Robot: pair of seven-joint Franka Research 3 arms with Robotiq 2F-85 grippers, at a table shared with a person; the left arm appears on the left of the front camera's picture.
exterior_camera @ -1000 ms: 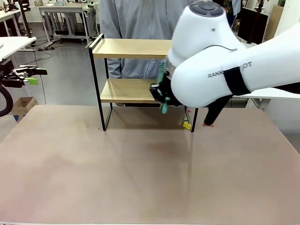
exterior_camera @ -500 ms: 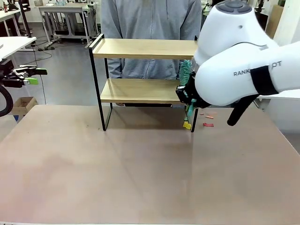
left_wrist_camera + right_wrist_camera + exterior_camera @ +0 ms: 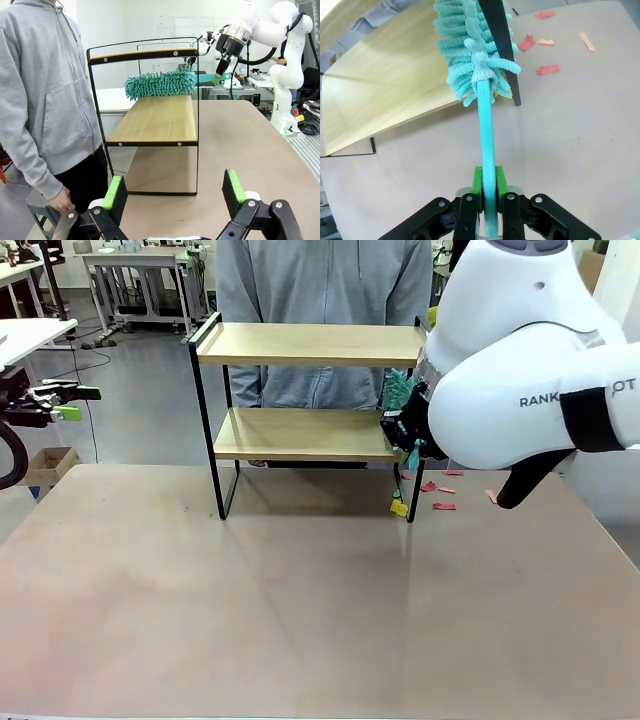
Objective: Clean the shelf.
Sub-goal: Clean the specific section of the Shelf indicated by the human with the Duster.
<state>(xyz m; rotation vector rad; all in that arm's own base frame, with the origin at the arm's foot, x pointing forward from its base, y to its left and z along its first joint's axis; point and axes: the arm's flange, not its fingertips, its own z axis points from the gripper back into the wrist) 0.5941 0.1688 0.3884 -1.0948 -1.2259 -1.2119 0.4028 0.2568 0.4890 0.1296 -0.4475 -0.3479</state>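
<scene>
The right claw (image 3: 487,178) is pressed together on the thin teal handle of a duster (image 3: 465,50). The duster's fluffy head lies over the lower board of the shelf (image 3: 300,343), at its right end against the black corner post. The shelf stands at the far side of the bench (image 3: 300,590), just in front of a person.

If the fibres snag on that post or rail, a sideways stroke could drag or tip the light frame. The slim handle could also twist in so narrow a pinch. The left claw (image 3: 172,195) is spread, empty and well apart, so it steadies nothing. Red scraps (image 3: 547,69) beside the shelf's foot could scatter further.
</scene>
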